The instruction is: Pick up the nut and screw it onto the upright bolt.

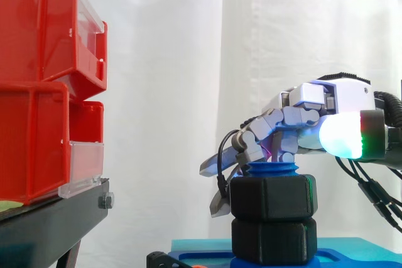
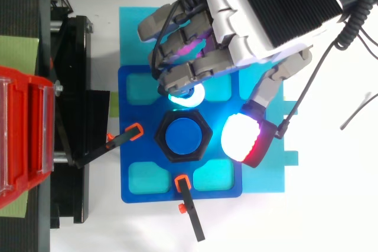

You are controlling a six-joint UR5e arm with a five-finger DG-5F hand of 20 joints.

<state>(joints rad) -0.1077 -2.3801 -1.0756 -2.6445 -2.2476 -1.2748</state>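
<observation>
- Black hexagonal nut [image 1: 271,198] sits on the upright blue bolt [image 2: 183,137]. Its flat faces are level and its bore runs vertically with the bolt.
- The bolt's long axis stands vertical and its end points straight up. A short length of blue thread shows above the nut in the side view.
- A second black hexagonal block [image 1: 273,240] sits directly under the nut on the same axis, and the two touch.
- The hand [image 2: 271,10] hangs over the bolt. Its fingers are half bent in a loose claw, with the thumb spread wide, and it grips nothing.
- The fingertips [image 2: 189,95] lie just beyond one side of the nut, beside the bolt's top.
- The white-glowing thumb pad [image 2: 241,138] lies just beside another side of the nut and above its level.
- The bolt stands at the middle of a dark blue base plate [image 2: 127,163], which lies on a cyan sheet [image 2: 133,33].
- Two orange-tipped clamps [image 2: 133,133] bear on the plate's edges.
- Red bins [image 1: 38,36] on a black stand [image 1: 50,218] are well apart from the bolt.
</observation>
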